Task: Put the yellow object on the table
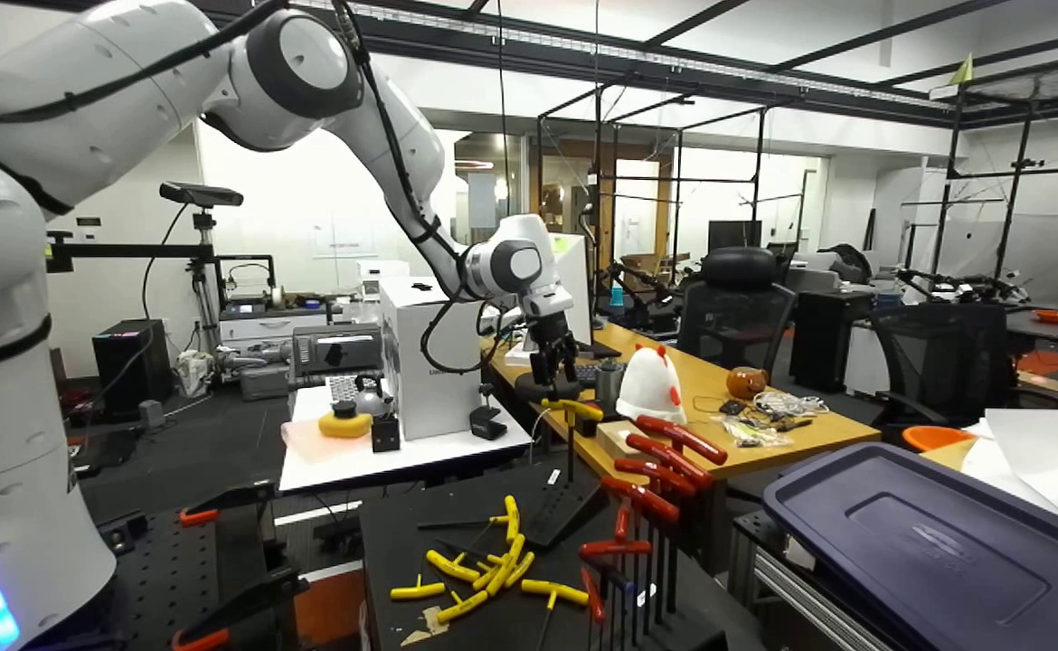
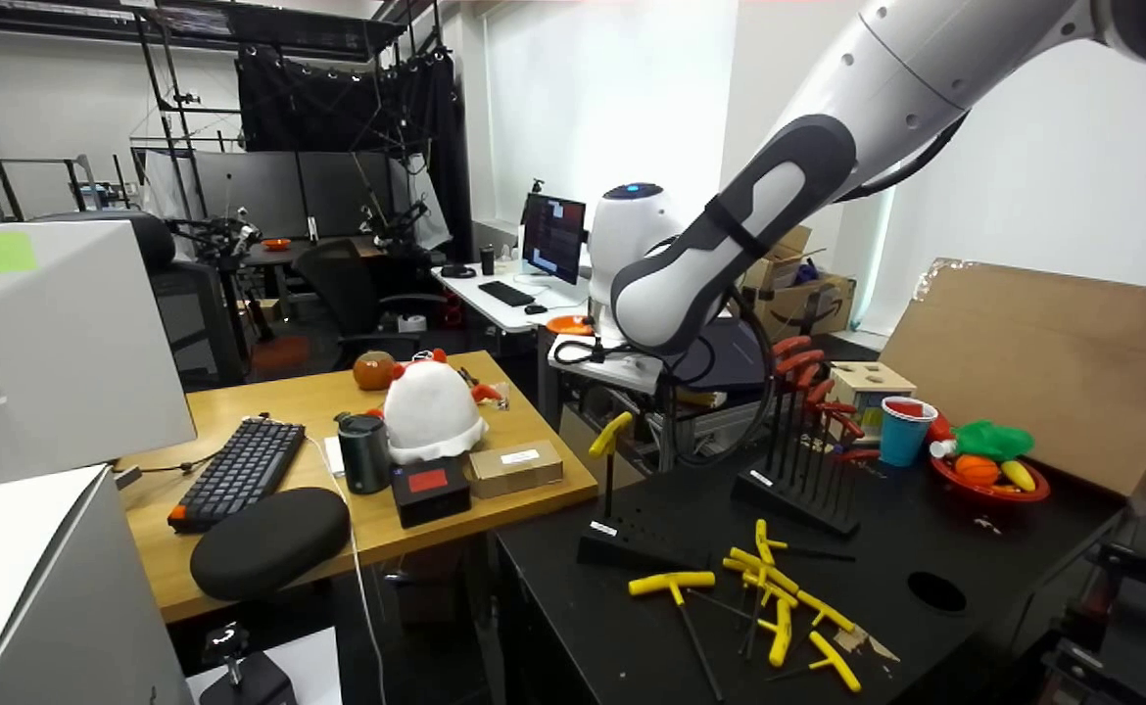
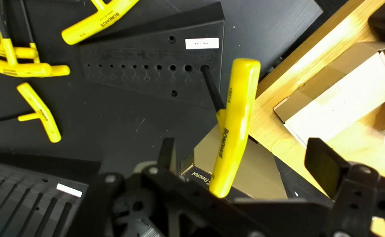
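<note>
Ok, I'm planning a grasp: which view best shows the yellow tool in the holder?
The wrist view: the yellow tool appears largest, lettering readable. Both exterior views show it smaller, standing in its holder.

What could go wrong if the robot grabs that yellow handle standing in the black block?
The open gripper might close unevenly on the yellow handle and twist it. Its shaft sits in the black stand, so a slanted pull could drag that along. Set down carelessly, it might land on the yellow tools lying nearby.
</note>
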Motion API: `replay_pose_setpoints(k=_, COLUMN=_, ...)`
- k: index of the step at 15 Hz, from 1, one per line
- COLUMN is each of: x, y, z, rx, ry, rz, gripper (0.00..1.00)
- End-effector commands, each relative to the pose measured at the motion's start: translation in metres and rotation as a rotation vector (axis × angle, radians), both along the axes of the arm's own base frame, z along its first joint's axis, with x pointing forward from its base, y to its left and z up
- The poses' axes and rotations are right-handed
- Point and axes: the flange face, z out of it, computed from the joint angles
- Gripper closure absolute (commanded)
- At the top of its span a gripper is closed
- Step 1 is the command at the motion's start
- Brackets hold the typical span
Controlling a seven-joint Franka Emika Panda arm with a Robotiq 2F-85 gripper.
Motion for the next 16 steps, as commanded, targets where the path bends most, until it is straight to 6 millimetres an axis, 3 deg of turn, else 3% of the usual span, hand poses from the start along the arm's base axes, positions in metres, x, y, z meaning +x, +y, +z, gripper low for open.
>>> replay_pose_setpoints(k=1, x=0.019, y=-0.004, z=-0.011, rx=0.039, ry=0.029, rz=-0.037, gripper=0.0)
replay_pose_setpoints(k=6, x=0.028, y=-0.004, z=-0.026, rx=0.053, ry=0.058, rz=-0.053, gripper=0.0)
replay_pose_setpoints(k=7, x=0.03, y=-0.004, z=-0.026, rx=0.057, ry=0.066, rz=-0.052, gripper=0.25)
replay_pose_setpoints(k=8, x=0.031, y=-0.003, z=-0.028, rx=0.056, ry=0.07, rz=-0.054, gripper=0.26)
replay_pose_setpoints(k=16, x=0.034, y=-0.005, z=-0.029, rx=0.027, ry=0.085, rz=-0.066, gripper=0.88)
